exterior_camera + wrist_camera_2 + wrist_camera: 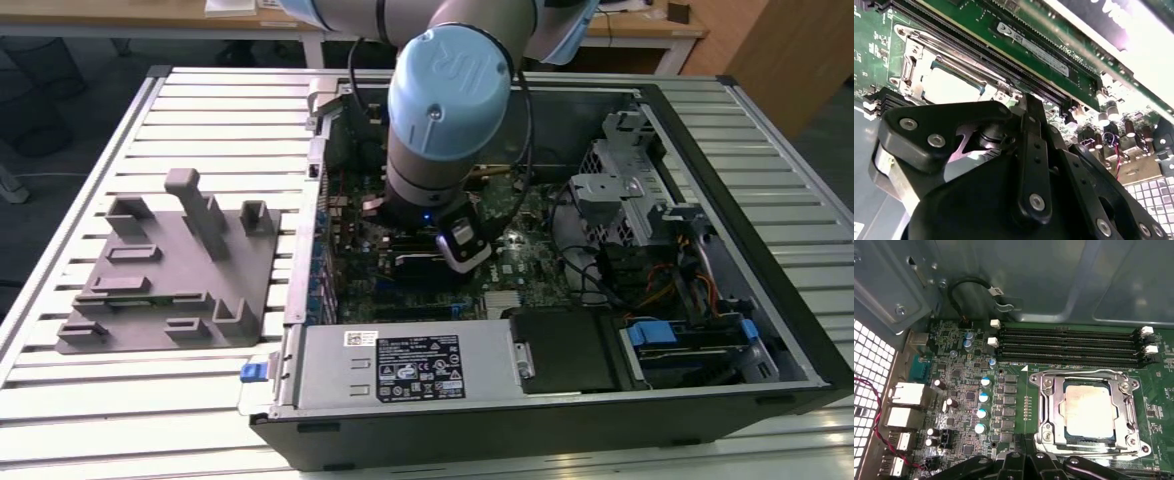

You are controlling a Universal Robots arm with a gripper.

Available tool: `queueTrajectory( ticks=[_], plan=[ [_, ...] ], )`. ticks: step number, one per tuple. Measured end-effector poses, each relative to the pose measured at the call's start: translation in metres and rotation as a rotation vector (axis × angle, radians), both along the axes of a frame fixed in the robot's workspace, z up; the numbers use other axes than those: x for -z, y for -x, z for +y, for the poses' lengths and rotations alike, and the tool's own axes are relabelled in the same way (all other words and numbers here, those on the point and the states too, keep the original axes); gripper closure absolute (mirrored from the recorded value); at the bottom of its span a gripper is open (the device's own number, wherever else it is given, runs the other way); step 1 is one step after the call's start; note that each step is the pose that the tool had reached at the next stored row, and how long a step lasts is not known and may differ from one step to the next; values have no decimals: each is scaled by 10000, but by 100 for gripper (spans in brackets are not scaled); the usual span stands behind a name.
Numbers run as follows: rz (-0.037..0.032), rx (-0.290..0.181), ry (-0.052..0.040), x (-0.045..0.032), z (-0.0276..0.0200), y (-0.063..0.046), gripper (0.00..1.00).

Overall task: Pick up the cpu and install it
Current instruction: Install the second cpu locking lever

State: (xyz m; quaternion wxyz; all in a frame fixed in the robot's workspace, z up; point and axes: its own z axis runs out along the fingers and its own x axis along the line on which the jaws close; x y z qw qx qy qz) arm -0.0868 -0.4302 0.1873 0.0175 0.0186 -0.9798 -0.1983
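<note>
The cpu [1089,411], a flat square with a dull silvery top, lies in the shiny metal socket frame [1046,410] on the green motherboard [964,395]. The matte black gripper [1026,460] hangs just above the frame, its jaws shut on nothing. A grey plastic block [174,270] sits outside the computer case [747,330], on the ribbed metal table [120,400].
</note>
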Motion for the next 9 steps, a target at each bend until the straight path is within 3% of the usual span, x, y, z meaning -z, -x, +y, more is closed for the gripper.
queueTrajectory(
  ticks=[9],
  plan=[
    [-7,0,-6,-43,0,0,89]
  ],
)
